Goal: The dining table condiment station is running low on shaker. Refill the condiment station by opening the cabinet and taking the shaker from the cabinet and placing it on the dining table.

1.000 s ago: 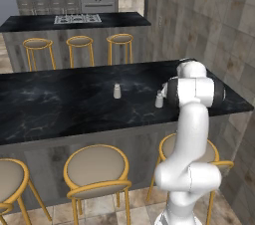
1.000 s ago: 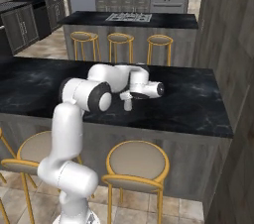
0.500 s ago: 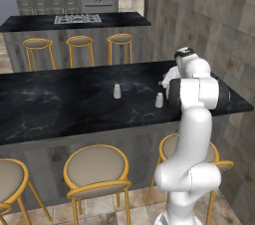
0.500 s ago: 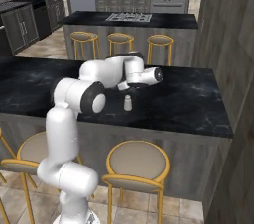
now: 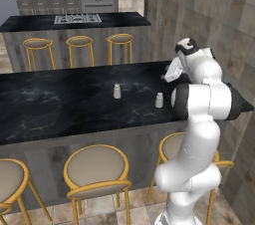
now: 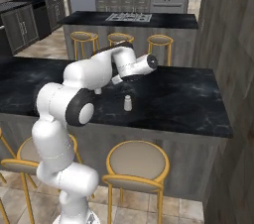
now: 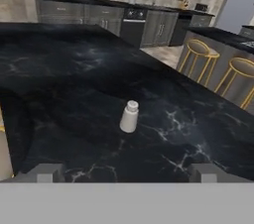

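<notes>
Hovering above the dining table [image 5: 60, 104], the gripper [image 7: 127, 171] is showing its two grey fingertips [image 7: 45, 172] spread wide apart at the bottom of the hand view, closing on nothing and touching nothing, with bare black marble lying between them. Standing upright on the glossy top ahead of the tips, apart from them, is a small pale shaker [image 7: 129, 116] with its narrower cap on top. Resting on the same top in the left base view are two shakers: one shaker [image 5: 159, 100] just beside the arm's big dark-ended joint, near the table's right end, and a second shaker [image 5: 117, 91] farther left, well apart from the first. Appearing in the right base view is a single shaker [image 6: 128, 102] on the marble, below the white hand [image 6: 130, 67] reaching out over the table. Cannot tell which of the two is the one facing the hand camera. Lining the table's near side are round gold-framed stools [image 5: 98, 171].
</notes>
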